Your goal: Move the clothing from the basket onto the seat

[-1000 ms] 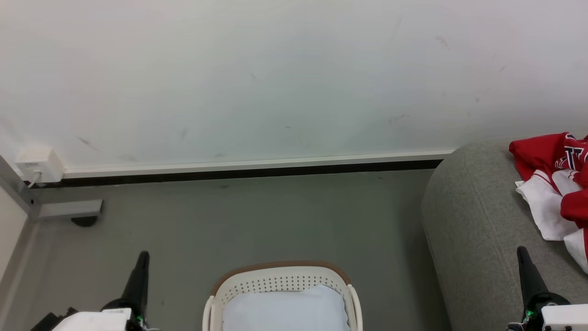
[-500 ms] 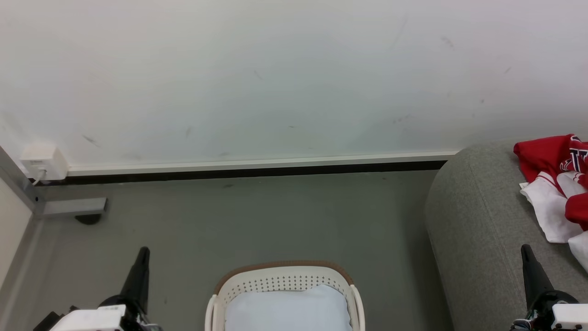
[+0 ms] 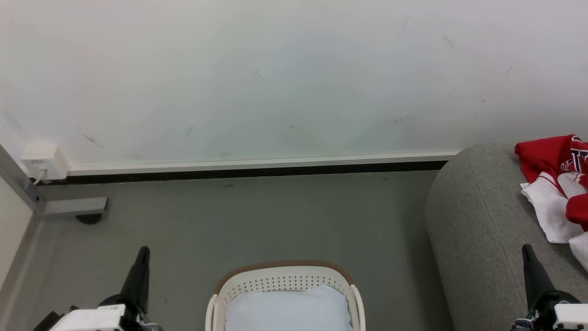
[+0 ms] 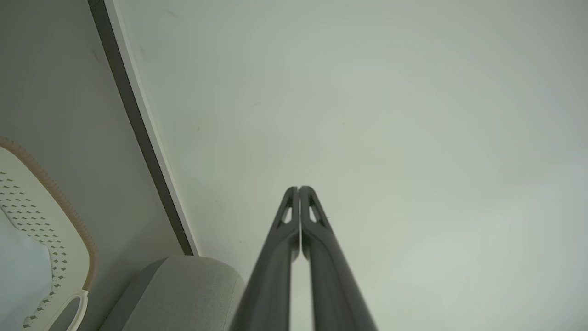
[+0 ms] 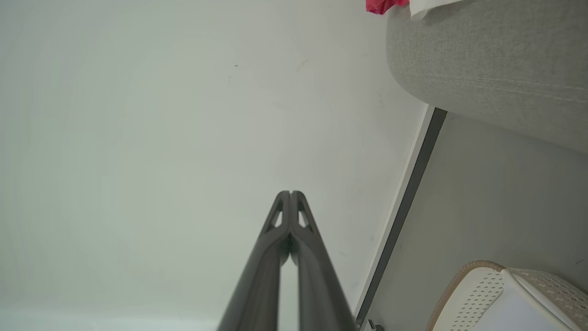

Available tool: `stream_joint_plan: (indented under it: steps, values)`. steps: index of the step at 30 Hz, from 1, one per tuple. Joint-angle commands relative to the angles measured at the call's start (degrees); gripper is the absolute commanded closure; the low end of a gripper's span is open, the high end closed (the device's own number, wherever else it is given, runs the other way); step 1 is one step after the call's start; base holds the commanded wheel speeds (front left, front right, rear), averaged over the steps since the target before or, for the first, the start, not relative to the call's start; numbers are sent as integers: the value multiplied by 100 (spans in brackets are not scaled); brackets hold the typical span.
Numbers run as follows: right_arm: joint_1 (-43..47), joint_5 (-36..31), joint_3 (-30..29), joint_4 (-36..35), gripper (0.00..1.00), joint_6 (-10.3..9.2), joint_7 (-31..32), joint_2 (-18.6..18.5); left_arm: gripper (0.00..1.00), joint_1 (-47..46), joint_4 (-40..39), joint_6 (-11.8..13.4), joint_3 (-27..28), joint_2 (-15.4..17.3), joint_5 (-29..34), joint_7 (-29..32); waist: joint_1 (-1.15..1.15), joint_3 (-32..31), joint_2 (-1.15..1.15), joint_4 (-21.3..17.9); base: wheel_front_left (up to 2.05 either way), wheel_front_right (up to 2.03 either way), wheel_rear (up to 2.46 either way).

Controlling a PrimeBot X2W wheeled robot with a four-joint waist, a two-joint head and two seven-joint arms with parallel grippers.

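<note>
Clothing [image 3: 546,154], cut by the frame, seems unmoved on the seat [image 3: 477,220].

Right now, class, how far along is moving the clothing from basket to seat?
Done, it seems: red-and-white soft jerseys lie on the large grey fabric seat. In hand: nothing; the left end effector and right end effector are shut and empty. Left: apparently nothing, since the visible part of the cream perforated plastic basket holds just a pale blue-white cushion.
</note>
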Motion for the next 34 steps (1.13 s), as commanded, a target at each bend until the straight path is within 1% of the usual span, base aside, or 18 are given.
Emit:
stream_joint_plan:
  steps: [1,34]
  values:
    - [-56,4,-21,-12,100,-12,18,-14,100,-52,1,-20,11,12,-76,22,0,0,0,0,0,0,0]
    - [-63,-51,-75,-7,100,-12,61,29,100,-50,0,-20,10,13,-78,20,0,0,0,0,0,0,0]
